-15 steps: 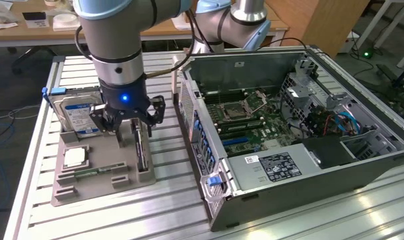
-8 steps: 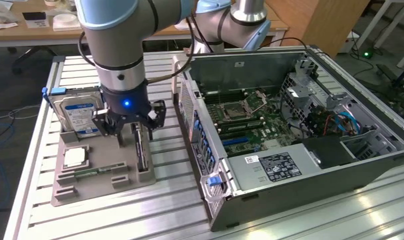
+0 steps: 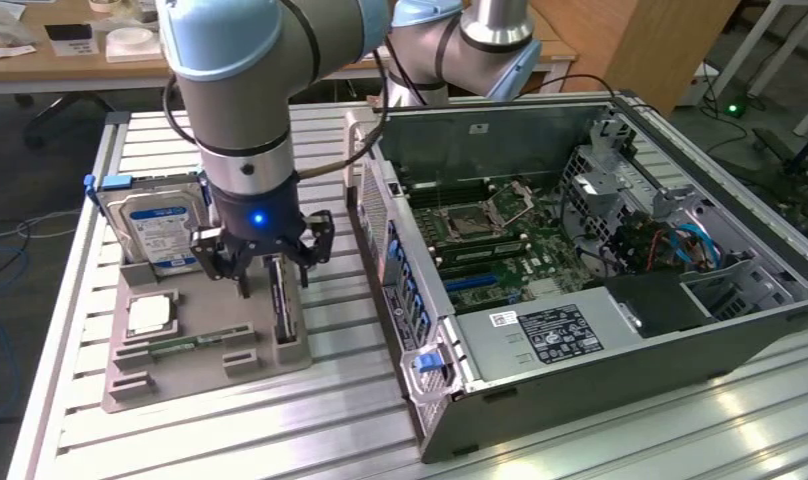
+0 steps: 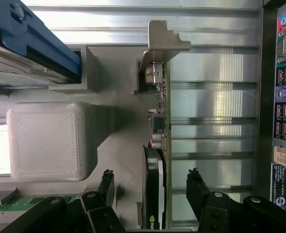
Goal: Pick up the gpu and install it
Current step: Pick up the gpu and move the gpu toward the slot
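Observation:
The gpu [image 3: 283, 305] stands on edge in a slot of the grey holder tray [image 3: 177, 375], at the exterior view's left. In the wrist view the gpu [image 4: 157, 165] shows edge-on, with its black face, thin green board and silver end bracket [image 4: 165, 39]. My gripper [image 3: 273, 278] hangs just above the card and is open. In the wrist view the gripper [image 4: 151, 183] has one finger on each side of the card, and the fingers [image 4: 105, 182] do not touch it.
The tray also holds a silver hard drive [image 3: 157, 225] with a blue-white label, a square processor [image 3: 151, 315] and a narrow memory stick [image 3: 191, 345]. The open computer case [image 3: 578, 270] lies at the exterior view's right, its rear port panel [image 4: 283, 97] close to the tray.

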